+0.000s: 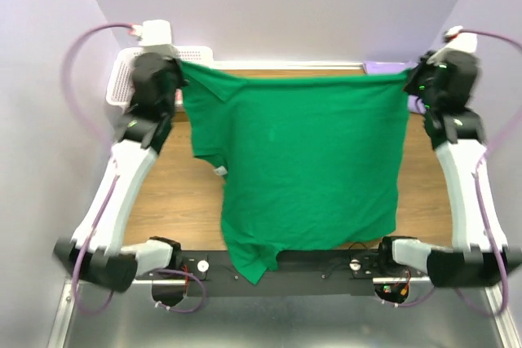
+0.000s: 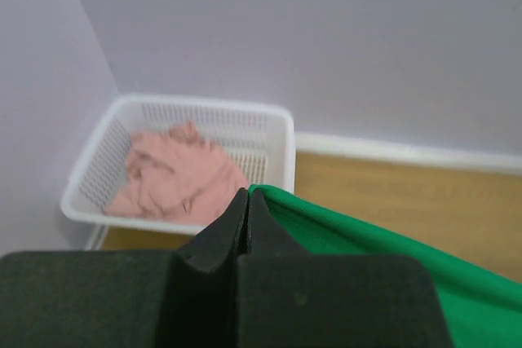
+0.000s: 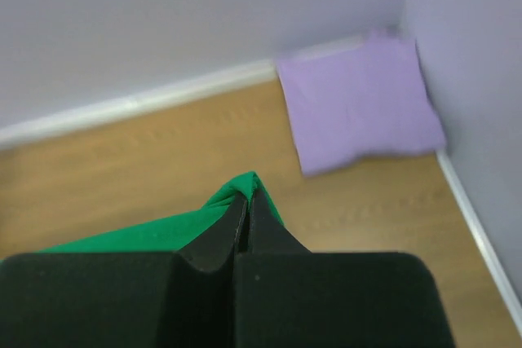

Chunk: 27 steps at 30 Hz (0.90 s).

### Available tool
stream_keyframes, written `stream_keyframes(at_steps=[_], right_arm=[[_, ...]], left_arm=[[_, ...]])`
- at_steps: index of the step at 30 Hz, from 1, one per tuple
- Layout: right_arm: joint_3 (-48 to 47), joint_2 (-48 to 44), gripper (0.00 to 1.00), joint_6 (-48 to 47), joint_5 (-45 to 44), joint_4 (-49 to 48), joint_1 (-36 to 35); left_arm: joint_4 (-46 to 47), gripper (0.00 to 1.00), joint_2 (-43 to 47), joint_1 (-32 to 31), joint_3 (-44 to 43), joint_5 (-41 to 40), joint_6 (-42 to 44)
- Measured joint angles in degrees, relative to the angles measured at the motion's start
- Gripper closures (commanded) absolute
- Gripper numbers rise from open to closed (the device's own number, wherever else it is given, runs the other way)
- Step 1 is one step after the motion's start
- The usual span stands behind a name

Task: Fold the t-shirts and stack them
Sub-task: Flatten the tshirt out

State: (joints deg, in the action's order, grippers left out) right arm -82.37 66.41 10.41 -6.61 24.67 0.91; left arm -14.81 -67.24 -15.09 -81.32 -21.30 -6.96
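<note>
The bright green t-shirt [image 1: 302, 160] hangs stretched in the air between both arms, its lower end drooping past the table's near edge. My left gripper [image 1: 181, 67] is shut on its far left corner [image 2: 269, 197]. My right gripper [image 1: 408, 75] is shut on its far right corner [image 3: 249, 181]. A small white label [image 1: 218, 170] shows on the left side of the shirt. The salmon pink t-shirt [image 2: 175, 177] lies crumpled in the white basket [image 2: 269, 120]. The lavender purple t-shirt [image 3: 359, 103] lies folded flat in the far right corner of the table.
The white lattice basket [image 1: 122, 79] stands at the far left corner, beside my left gripper. Lavender walls [image 1: 285, 6] close in the back and both sides. The wooden tabletop [image 1: 179, 201] shows under the hanging shirt.
</note>
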Motion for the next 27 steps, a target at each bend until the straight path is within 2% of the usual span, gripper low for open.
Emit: stream_keyframes(at_steps=[3, 6, 11, 14, 19, 27], right_arm=[[5.2, 7.9, 0.99, 0.1, -1.8, -0.6, 0.0], [8.9, 16.9, 0.99, 0.2, -3.1, -2.6, 0.0], [8.5, 31.1, 0.99, -0.1, -4.7, -7.2, 0.0], [6.5, 38.3, 0.99, -0.9, -5.6, -9.5, 0.1], [3.1, 44.6, 0.99, -2.0, -6.1, -11.4, 0.6], [-2.6, 45.4, 0.99, -3.0, -6.4, -13.0, 1.7]], left_arm=[[1.5, 1.00, -9.0, 0.0, 4.7, 1.7, -0.6], [1.9, 1.00, -20.0, 0.0, 5.4, 3.0, -1.4], [1.5, 1.00, -37.2, 0.0, -4.6, 5.3, -3.0], [0.7, 1.00, -44.0, 0.1, -10.9, 7.1, -4.6], [-1.2, 1.00, -46.3, 0.1, -14.4, 9.6, -7.2], [-2.8, 1.00, -46.1, 0.1, -15.4, 12.2, -13.3]])
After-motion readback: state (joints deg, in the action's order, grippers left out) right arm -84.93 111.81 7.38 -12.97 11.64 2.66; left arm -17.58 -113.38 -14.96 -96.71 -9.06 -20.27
